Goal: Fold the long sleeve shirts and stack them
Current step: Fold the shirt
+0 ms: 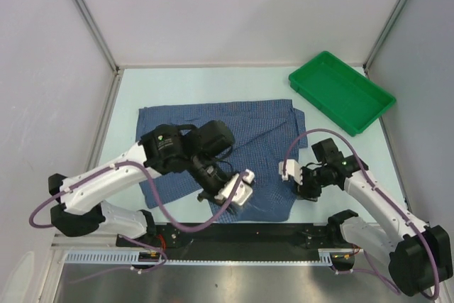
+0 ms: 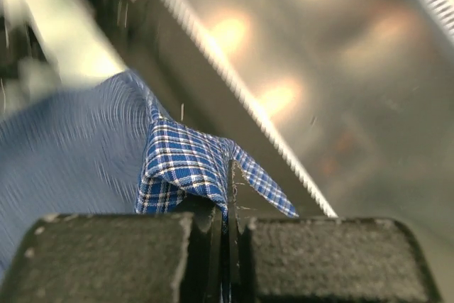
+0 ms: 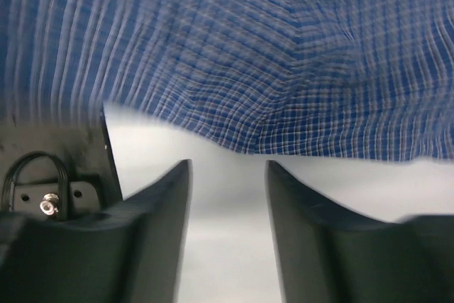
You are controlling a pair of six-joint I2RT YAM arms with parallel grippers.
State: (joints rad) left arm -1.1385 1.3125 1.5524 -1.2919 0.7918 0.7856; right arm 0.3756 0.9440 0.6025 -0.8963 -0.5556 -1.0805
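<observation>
Blue checked shirt flat on bench, long axis 9–3 o'clock. Left gripper pressed together, pinching near hem at 6 o'clock. Right gripper spread, empty; shirt edge just ahead, 12 o'clock.

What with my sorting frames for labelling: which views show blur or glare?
Top external: sharp, evenly lit shirt. Left wrist: shirt smeared at left, crisp at the left end effector; glare patches on the metal surface. Right wrist: shirt streaked by motion blur, right end effector soft.
</observation>
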